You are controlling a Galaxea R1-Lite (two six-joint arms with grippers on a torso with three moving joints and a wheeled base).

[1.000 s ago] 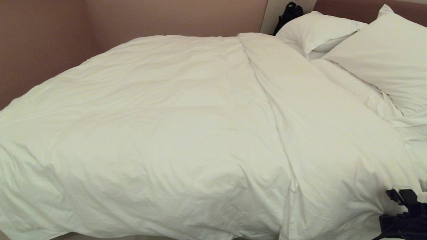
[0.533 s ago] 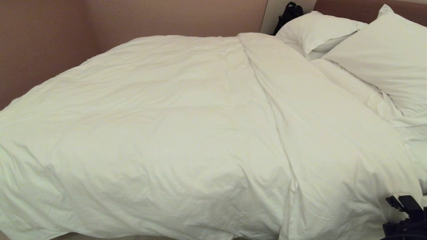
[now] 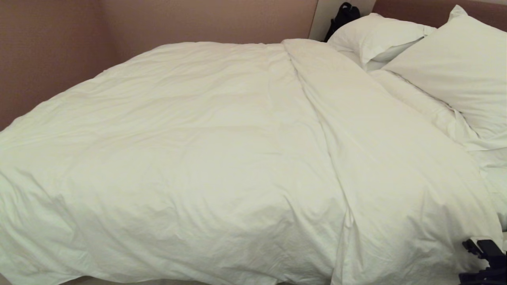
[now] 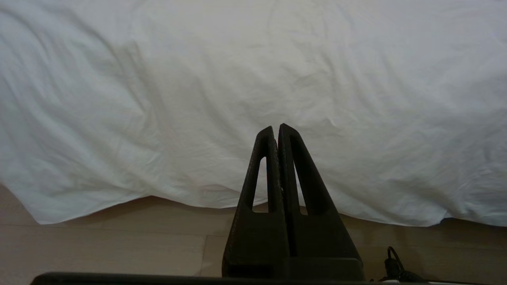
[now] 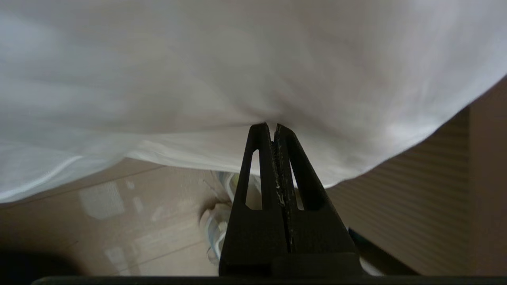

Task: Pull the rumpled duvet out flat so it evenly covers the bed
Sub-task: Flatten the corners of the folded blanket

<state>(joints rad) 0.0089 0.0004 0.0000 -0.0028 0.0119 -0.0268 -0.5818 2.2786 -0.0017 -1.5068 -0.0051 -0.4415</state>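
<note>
Head view: plain unlabelled duvet across bed, right hand closed, empty, left hand likewise.

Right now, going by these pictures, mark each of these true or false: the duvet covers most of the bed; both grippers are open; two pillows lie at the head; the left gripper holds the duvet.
1. The duvet covers most of the bed. True.
2. Both grippers are open. False: the left gripper and the right gripper are both shut.
3. Two pillows lie at the head. True.
4. The left gripper holds the duvet. False: it is shut on nothing, with the duvet's hem hanging beyond it.
</note>
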